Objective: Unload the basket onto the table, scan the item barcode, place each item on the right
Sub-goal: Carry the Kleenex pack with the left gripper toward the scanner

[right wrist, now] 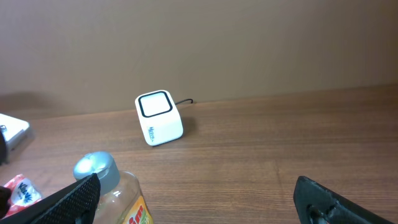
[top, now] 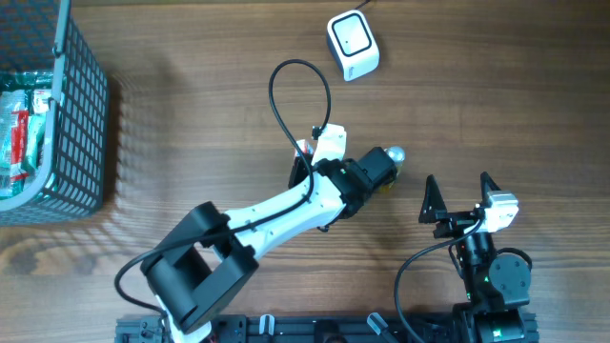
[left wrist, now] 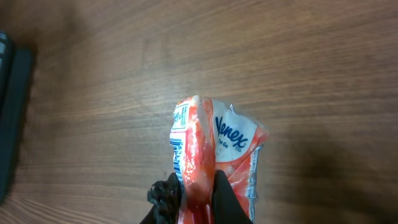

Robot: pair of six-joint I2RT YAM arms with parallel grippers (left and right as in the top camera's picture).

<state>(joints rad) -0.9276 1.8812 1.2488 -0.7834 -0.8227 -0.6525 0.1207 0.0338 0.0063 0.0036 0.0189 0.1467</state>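
The table [top: 496,95] is bare between the scanner [top: 353,45] and the right claw [top: 457,181]. The bottle [top: 393,155] stands beside the left arm [top: 286,210]. The basket [top: 86,114] blocks the left edge.

Tissue pack [left wrist: 214,149]: glossy crinkled plastic film in your left pincer [left wrist: 198,200].
Desk [left wrist: 124,62]: matt wood grain beneath it.
Scanner [right wrist: 159,117]: smooth white plastic beyond your right pincer [right wrist: 202,205].
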